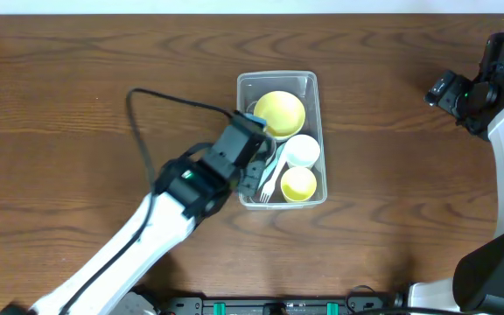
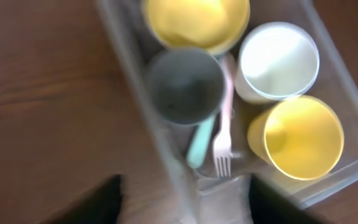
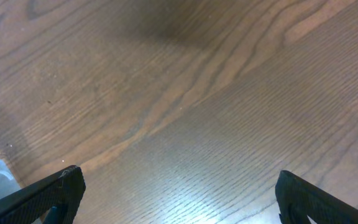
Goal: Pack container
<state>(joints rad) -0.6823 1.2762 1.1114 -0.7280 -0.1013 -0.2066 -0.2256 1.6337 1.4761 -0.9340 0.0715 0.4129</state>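
Note:
The clear container (image 1: 315, 83) stands mid-table. It holds a yellow bowl (image 1: 278, 114), a white cup (image 1: 302, 150), a yellow cup (image 1: 298, 184) and a pale fork (image 1: 269, 182). In the left wrist view the container (image 2: 347, 155) also shows a grey cup (image 2: 185, 87) beside the bowl (image 2: 194, 22). A pink fork (image 2: 224, 130) and a teal handle (image 2: 201, 144) lie below it. My left gripper (image 1: 259, 166) hovers over the container's left side, open, its dark fingers (image 2: 98, 202) straddling the near wall with nothing held. My right gripper (image 1: 449, 92) is far right, open and empty.
Bare brown wood lies under the right gripper (image 3: 179, 205), whose fingers (image 3: 55, 190) stand wide apart. A black cable (image 1: 160, 96) loops over the table left of the container. The table's far edge (image 1: 234, 10) runs along the top.

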